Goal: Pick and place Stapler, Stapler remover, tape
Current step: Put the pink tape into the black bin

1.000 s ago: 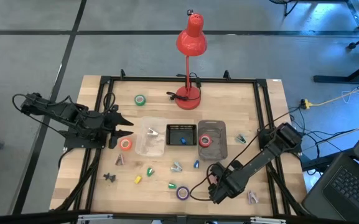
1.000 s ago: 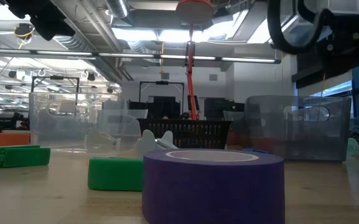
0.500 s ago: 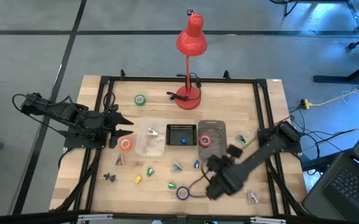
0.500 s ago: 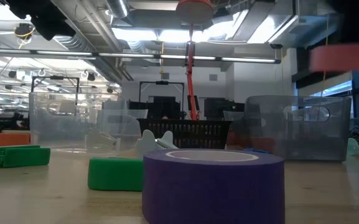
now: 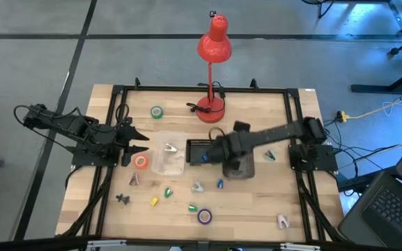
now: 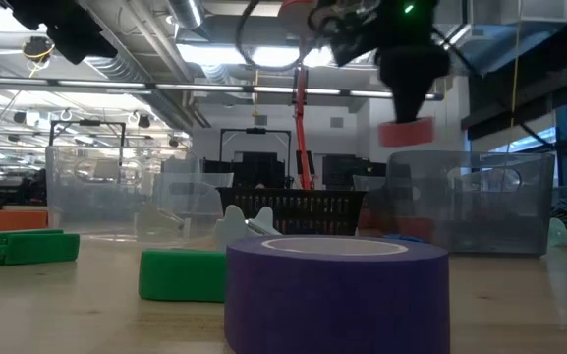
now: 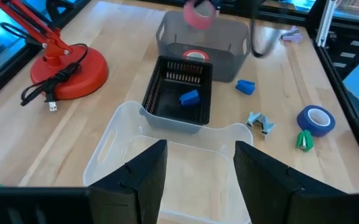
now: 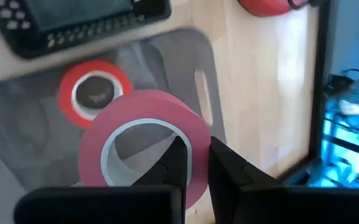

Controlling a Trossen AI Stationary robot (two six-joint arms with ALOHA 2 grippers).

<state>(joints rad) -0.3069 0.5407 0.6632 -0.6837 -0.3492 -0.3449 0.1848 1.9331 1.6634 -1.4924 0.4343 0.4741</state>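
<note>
A pink tape roll (image 8: 143, 144) hangs over the grey bin (image 5: 246, 167), with my right gripper (image 5: 223, 149) shut on it. It also shows in the low view as the pink roll (image 6: 406, 132) above the bin. A red tape roll (image 8: 94, 91) lies flat on the bin's floor. A purple roll (image 5: 205, 216), an orange roll (image 5: 140, 162) and a green roll (image 5: 157, 111) lie flat on the table. A small blue stapler (image 7: 189, 98) lies in the black basket (image 7: 167, 102). A grey stapler remover (image 7: 260, 121) lies near the purple roll. My left gripper (image 7: 198, 180) stands part open to the left of the clear bin (image 7: 114, 146), nothing between its fingers. My right gripper holds the pink roll by its wall (image 8: 195, 140). One finger (image 8: 176, 163) stands inside the hollow centre and the other (image 8: 224, 169) outside. The fingers come slanting down from above. The roll hangs below them, lifted clear above the grey bin.
A red desk lamp (image 5: 212, 70) stands at the far middle of the table. Small coloured blocks and more staple removers (image 5: 283, 221) lie scattered along the near part. A black frame (image 5: 117, 104) runs round the tabletop.
My right gripper has risen from near the purple roll at the table's near edge and swung toward the far side and left, to above the grey bin. It has rolled about its wrist on the way and carried the pink roll with it.
</note>
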